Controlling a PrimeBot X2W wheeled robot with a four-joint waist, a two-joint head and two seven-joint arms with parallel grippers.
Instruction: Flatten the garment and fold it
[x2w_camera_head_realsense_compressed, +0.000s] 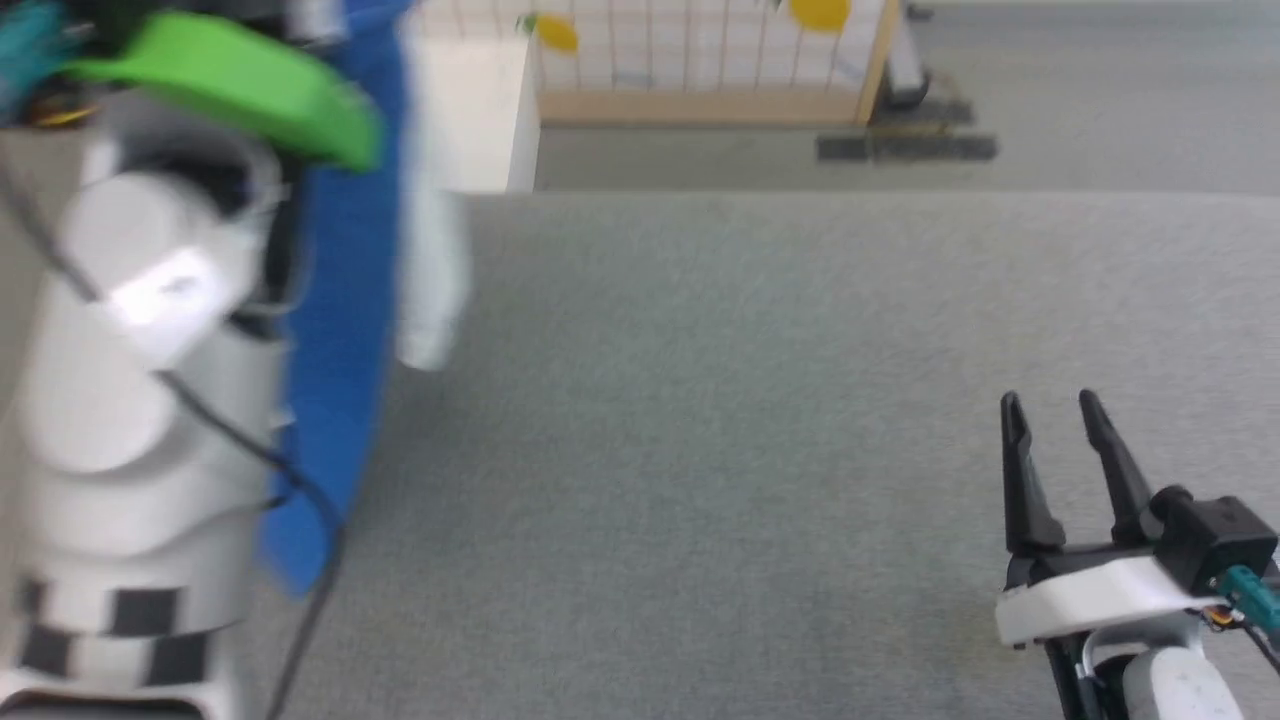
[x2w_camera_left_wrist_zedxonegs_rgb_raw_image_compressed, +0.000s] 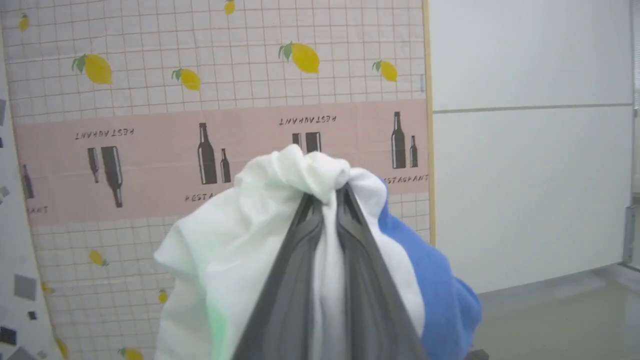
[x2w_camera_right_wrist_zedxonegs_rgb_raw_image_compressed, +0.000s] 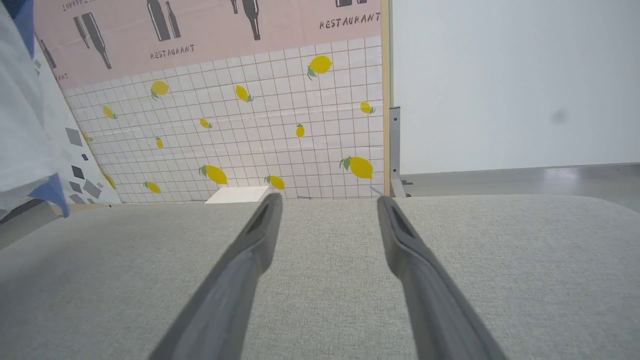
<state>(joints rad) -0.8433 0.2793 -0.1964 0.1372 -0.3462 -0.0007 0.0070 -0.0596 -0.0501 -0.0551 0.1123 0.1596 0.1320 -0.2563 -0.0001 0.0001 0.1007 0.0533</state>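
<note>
Your left gripper (x2w_camera_left_wrist_zedxonegs_rgb_raw_image_compressed: 327, 200) is closed narrow on a bunch of the white cloth of the garment (x2w_camera_left_wrist_zedxonegs_rgb_raw_image_compressed: 235, 260). In the left wrist view a blue part falls at 4 o'clock from the fingers. In the head view the garment hangs, blurred, beside the raised left arm (x2w_camera_head_realsense_compressed: 130, 350) at 9 o'clock, above the grey padded surface (x2w_camera_head_realsense_compressed: 700, 450). Your right gripper (x2w_camera_head_realsense_compressed: 1050, 402) stands at 4 o'clock, well above that surface, with its fingers wide apart and nothing between them.

I judge the step in hand to be the lifting, so that the cloth can fall open before you lay it flat. The grip seems to take several layers together, so it is probably not one clean edge. The blur suggests motion, so wait until the cloth hangs quiet. Then bring the right gripper toward 9 o'clock to a free hanging edge and take one layer only. Draw the two grippers apart before you lower.

On the printed panel (x2w_camera_right_wrist_zedxonegs_rgb_raw_image_compressed: 250, 125), beside the bottle drawings, you can read "RESTAURANT". In the left wrist view the same word appears upside down. I can read no label on the garment.
</note>
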